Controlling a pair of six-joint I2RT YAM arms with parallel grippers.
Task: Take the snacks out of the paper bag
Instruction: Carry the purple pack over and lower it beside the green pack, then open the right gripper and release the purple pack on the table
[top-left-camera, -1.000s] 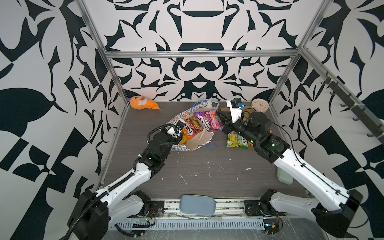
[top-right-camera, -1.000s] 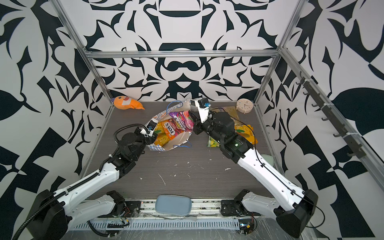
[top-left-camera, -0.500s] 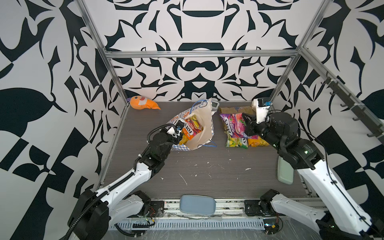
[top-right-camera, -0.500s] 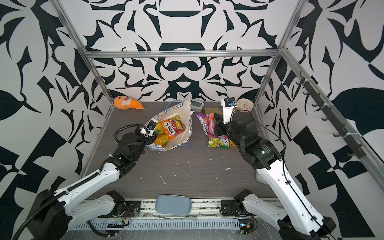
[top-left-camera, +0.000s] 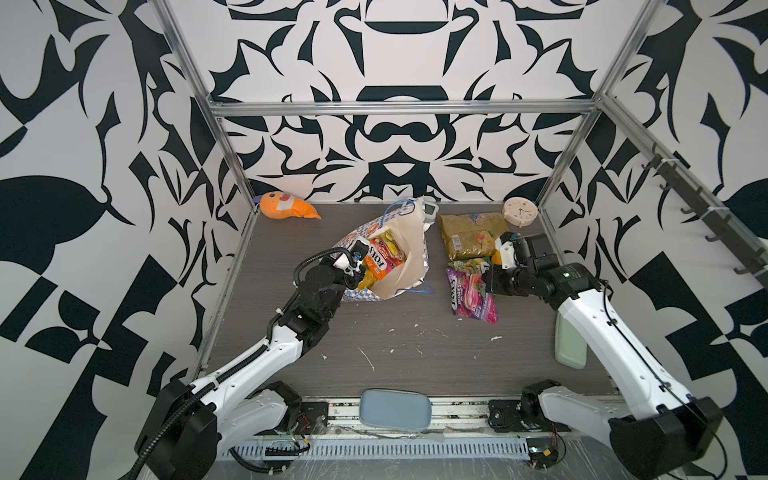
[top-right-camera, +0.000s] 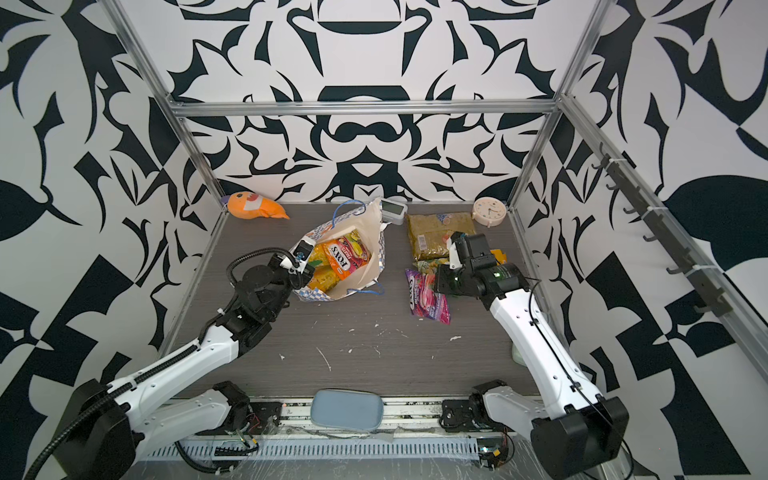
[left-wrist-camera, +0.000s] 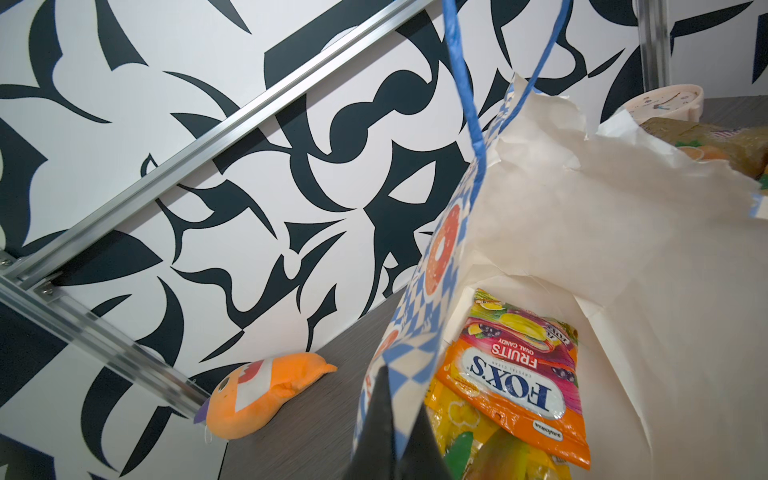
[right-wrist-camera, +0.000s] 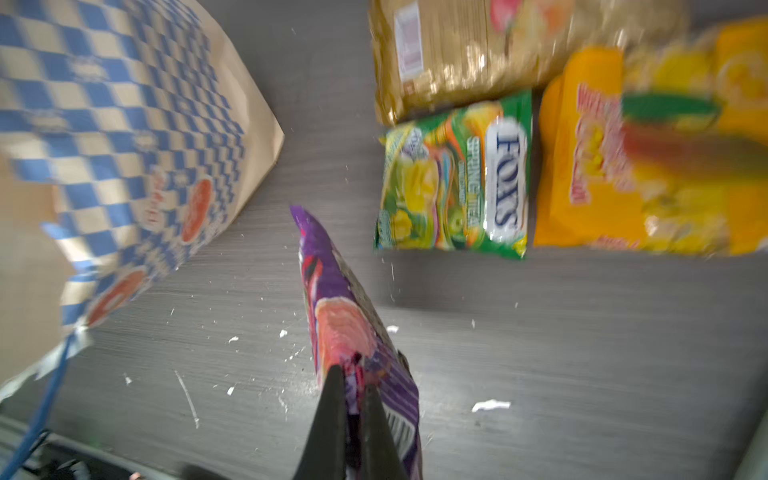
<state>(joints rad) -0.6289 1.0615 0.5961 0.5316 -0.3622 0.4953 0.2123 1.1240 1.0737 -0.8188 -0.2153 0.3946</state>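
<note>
The paper bag (top-left-camera: 409, 245) (top-right-camera: 365, 232) leans open at mid-table. My left gripper (left-wrist-camera: 399, 395) is shut on its checkered rim (left-wrist-camera: 415, 357). Inside lie an orange FOX'S packet (top-left-camera: 384, 257) (left-wrist-camera: 515, 386) and a yellow mango packet (left-wrist-camera: 465, 415). My right gripper (right-wrist-camera: 353, 380) is shut on one end of the purple packet (right-wrist-camera: 332, 299) (top-left-camera: 469, 295) (top-right-camera: 426, 297), low over the table, right of the bag. Beyond it lie the olive-gold packet (top-left-camera: 467, 235) (right-wrist-camera: 457, 54), a green FOX'S packet (right-wrist-camera: 457, 178) and a mango packet (right-wrist-camera: 602, 178).
An orange plush toy (top-left-camera: 286, 205) lies at the back left. A round clock (top-left-camera: 519, 212) stands at the back right, a small white digital clock (top-right-camera: 392, 210) behind the bag. A pale green block (top-left-camera: 569, 345) is by the right wall. White paper scraps (top-left-camera: 365, 357) dot the table.
My right gripper drew the purple packet out of the bag, carried it right and brought it down beside the other packets. The left gripper has stayed on the bag's rim.
</note>
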